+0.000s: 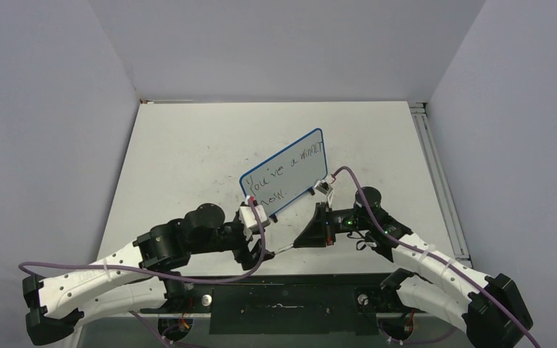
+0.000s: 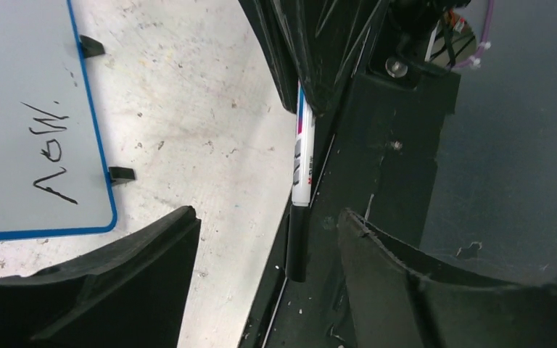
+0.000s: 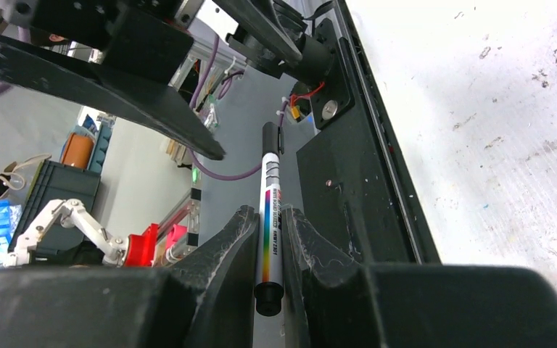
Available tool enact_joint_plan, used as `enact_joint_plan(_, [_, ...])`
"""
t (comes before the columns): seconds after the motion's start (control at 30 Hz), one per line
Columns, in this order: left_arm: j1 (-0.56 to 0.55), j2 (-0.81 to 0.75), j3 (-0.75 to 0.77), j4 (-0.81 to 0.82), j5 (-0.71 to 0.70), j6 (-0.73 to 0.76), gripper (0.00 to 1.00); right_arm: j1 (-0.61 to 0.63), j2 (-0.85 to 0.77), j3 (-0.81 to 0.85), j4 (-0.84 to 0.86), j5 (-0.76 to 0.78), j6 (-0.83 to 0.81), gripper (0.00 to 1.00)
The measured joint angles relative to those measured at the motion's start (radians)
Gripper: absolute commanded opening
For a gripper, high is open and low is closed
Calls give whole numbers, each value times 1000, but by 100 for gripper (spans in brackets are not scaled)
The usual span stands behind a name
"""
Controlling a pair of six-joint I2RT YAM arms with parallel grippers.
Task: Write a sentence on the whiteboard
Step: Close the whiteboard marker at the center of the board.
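Your right gripper (image 3: 270, 217) is clamped mid-barrel on the slim white, black-capped marker (image 3: 269, 181), which you should treat as light, rigid and slick; your left gripper (image 2: 267, 221) stands apart near its cap.

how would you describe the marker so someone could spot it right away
Find the blue-framed whiteboard, then drop to the right gripper just below it in the top view. Clamped between its jaws is the marker: a slim white barrel with a rainbow stripe down its side and black ends. It is the only pen-shaped, light-coloured thing among the black arm parts.
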Motion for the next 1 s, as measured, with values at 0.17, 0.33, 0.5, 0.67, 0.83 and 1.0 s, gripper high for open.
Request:
enact_joint_plan(0.17, [10, -36, 47, 0, -53, -80, 78, 0, -1, -27, 84, 9, 55, 5])
enact_joint_plan(0.33, [95, -47, 92, 5, -126, -297, 78, 2, -47, -38, 142, 92, 92, 5])
enact_joint_plan(0.5, [180, -97, 82, 38, -128, -492, 79, 10, -130, -37, 169, 200, 85, 5])
enact_joint_plan(0.67, [233, -157, 28, 135, -102, -652, 79, 14, -166, -29, 189, 289, 57, 5])
enact_joint_plan(0.83, [269, -158, -11, 192, -63, -756, 79, 27, -170, -29, 279, 346, 53, 5])
enact_joint_plan(1.0, [314, -171, -51, 229, -22, -826, 63, 52, -159, -29, 356, 368, 46, 5])
